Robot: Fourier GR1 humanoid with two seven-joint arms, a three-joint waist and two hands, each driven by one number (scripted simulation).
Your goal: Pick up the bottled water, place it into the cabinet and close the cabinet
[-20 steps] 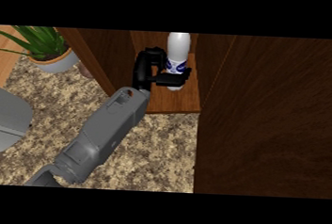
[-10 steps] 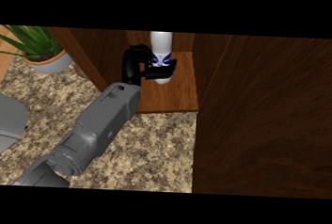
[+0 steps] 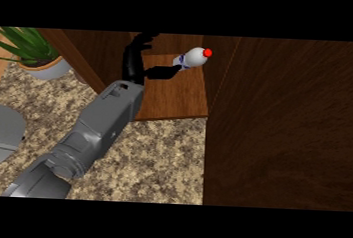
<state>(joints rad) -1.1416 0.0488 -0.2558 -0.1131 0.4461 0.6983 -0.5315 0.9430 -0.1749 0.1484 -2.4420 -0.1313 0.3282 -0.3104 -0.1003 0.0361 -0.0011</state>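
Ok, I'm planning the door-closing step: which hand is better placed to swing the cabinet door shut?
Probably the left hand: it is open beside the tilted bottled water on the cabinet shelf, near the open door. The right hand is not in view.

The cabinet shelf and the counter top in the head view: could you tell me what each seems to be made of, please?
The reddish-brown cabinet shelf looks like wood with a smooth finish, going by its faint streaky grain. The speckled beige-and-brown counter top looks like polished granite or a similar stone, judging by its mottled flecks; laminate cannot be ruled out.
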